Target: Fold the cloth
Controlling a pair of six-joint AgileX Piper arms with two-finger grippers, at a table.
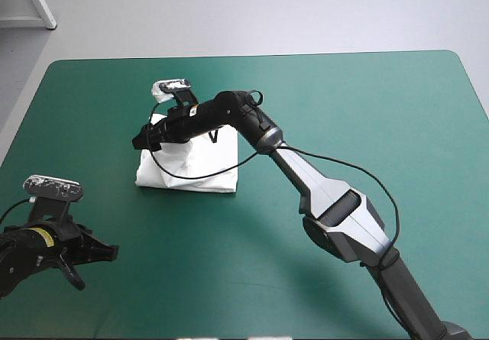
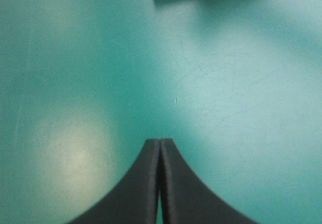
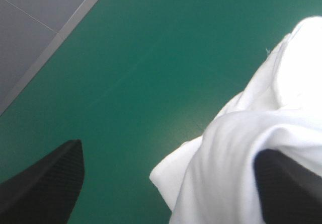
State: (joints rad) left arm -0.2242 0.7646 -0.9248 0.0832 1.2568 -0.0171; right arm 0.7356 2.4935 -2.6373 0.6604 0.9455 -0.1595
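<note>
Left of the table's [image 1: 359,103] middle, the rumpled T-shirt [image 1: 200,170] lies under the right gripper [image 1: 144,137], whose fingers stand spread over its left edge. It is better to lower squarely before pinching. The left gripper [image 2: 160,151] is closed, well apart.

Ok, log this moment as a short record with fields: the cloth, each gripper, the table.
T-shirt: white, a rumpled bundle lying on the table, left of centre
Right gripper: open, at the bundle's left edge; one finger against the fabric, the other over bare cover; nothing clamped
Left gripper: shut, empty, over bare cover near the table's near-left corner, apart from the T-shirt
Table: teal-green cover
Fold: looks unfinished, judging by the rumpled bundle
</note>
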